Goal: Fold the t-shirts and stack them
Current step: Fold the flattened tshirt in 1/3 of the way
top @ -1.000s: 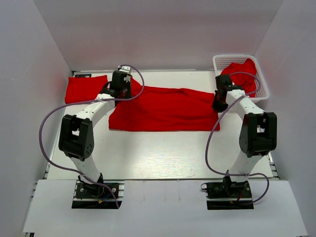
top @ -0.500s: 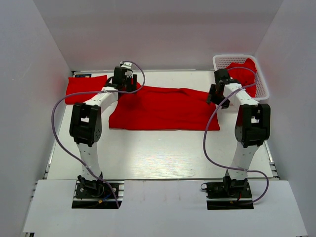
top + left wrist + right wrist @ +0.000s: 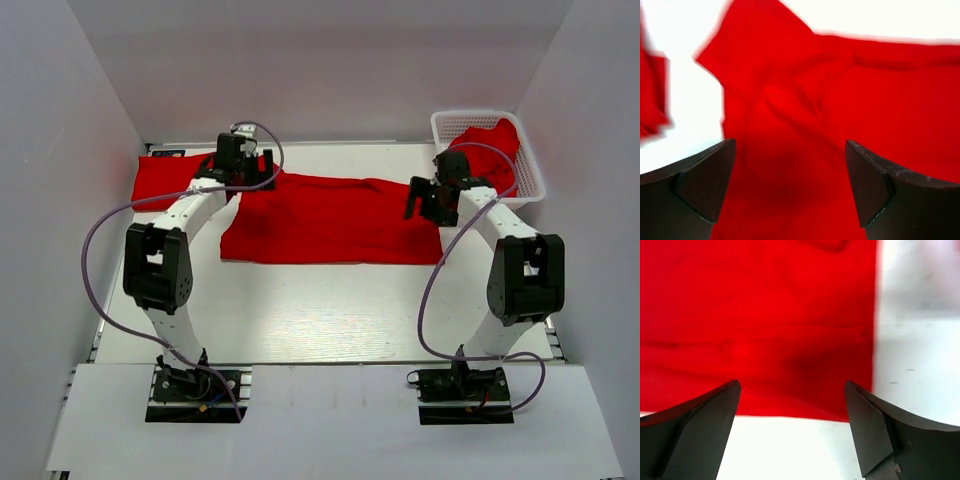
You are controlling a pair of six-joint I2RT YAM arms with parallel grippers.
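Across the white table (image 3: 320, 310), spread flat at centre: big red t-shirt (image 3: 330, 220). Far right, white mesh basket (image 3: 533, 180), crumpled red shirt (image 3: 492, 150) inside. Far left, folded red shirt (image 3: 165, 180). Over the spread shirt's left end, left gripper (image 3: 790, 142) splayed wide, gripping nothing; over its right edge, right gripper (image 3: 791, 382) equally released.

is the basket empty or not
Not empty: a shirt lies bunched inside the basket.
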